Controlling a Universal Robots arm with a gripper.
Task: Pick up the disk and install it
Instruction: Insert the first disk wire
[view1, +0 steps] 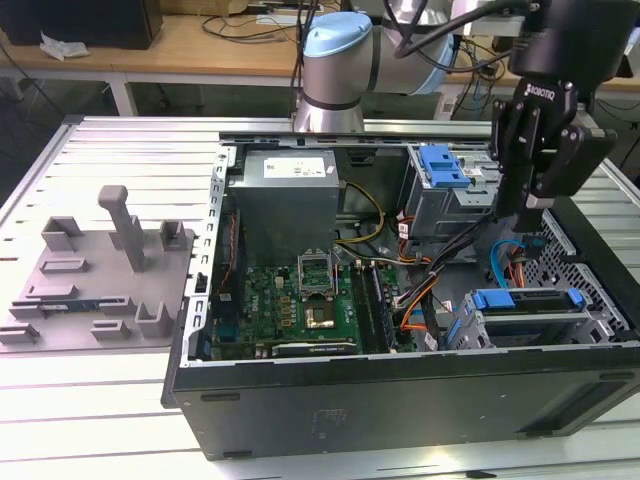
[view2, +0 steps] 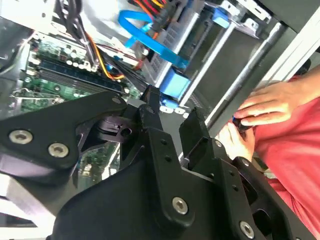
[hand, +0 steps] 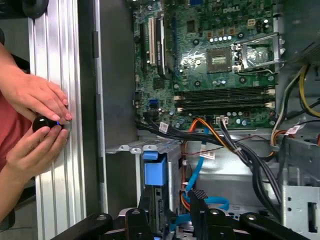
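The disk (view1: 500, 299) sits in the drive cage (view1: 600, 318) at the corner of the open computer case (view1: 400, 400) on the exterior view's right. Its bright blue carrier bracket frames the silver body. In both wrist views the blue end of the disk (hand: 154, 171) (view2: 175, 83) stands out of the cage's metal rails. I cannot tell whether it is pushed fully home.

The gripper (view1: 524, 214) hangs just above that cage, clear of the disk. Its black fingers (view2: 151, 102) stand apart with a moderate gap and hold nothing; the first wrist view shows the disk's blue end beyond the gap of the gripper (hand: 172, 206).

A blue cable (hand: 196, 172) and orange wires (hand: 202, 125) run beside the cage toward the motherboard (view1: 300, 300), which lies flat in the middle of the case. The grey power supply (view1: 288, 195) sits behind the motherboard, near the arm (view1: 335, 60).

The case rests on a ribbed metal worktop (view1: 90, 400). On the exterior view's left, right beside the case, a grey fixture plate (view1: 100, 270) with upright pegs lies on the worktop.

In the first wrist view a person's two hands (hand: 37, 97) rest at the worktop's edge beside the case and hold a small black knob (hand: 44, 123). A red garment (view2: 295, 145) shows behind them in the second wrist view.
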